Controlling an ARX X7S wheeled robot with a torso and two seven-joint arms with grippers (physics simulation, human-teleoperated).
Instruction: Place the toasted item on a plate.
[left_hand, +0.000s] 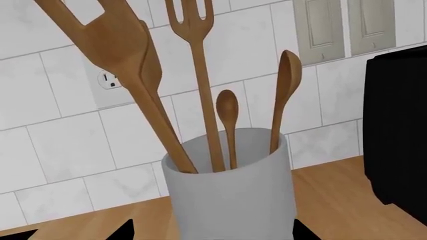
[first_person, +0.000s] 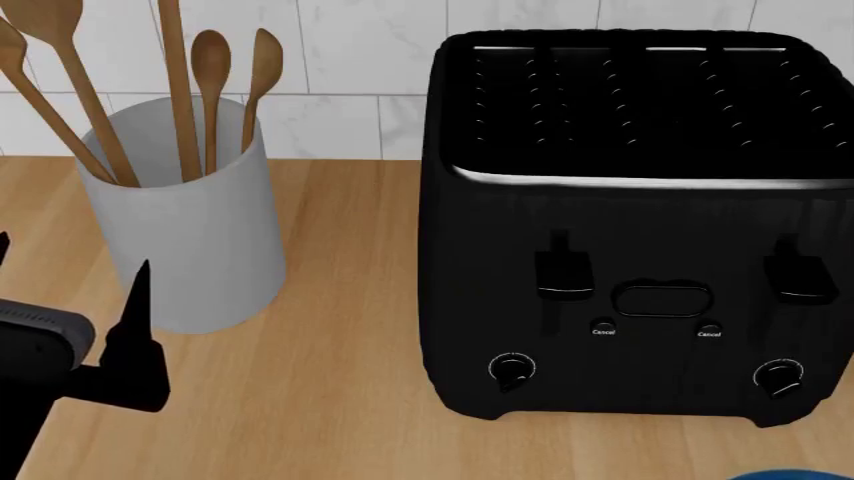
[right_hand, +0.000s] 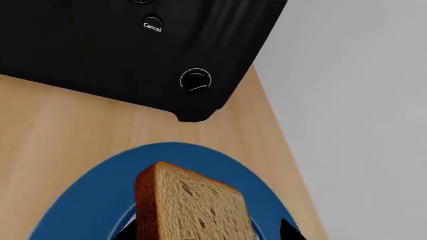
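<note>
Toasted bread slice (right_hand: 193, 207) fills the near part of the right wrist view, over the blue plate (right_hand: 87, 200); whether it rests flat or is held is unclear. Right gripper: a dark tip (right_hand: 288, 229) shows on either side of the bread, but I cannot tell its state. Plate sits in front of the black toaster (first_person: 634, 230), near the counter's right edge (right_hand: 287, 165), grey void beyond. Two toaster buttons read "Cancel" (first_person: 603, 331). Left gripper (first_person: 74, 350) near the counter's left side, fingers apart, holding nothing, just in front of the white utensil crock (first_person: 187, 230) with wooden spoons (left_hand: 227, 125). Bare wood between crock and toaster.
</note>
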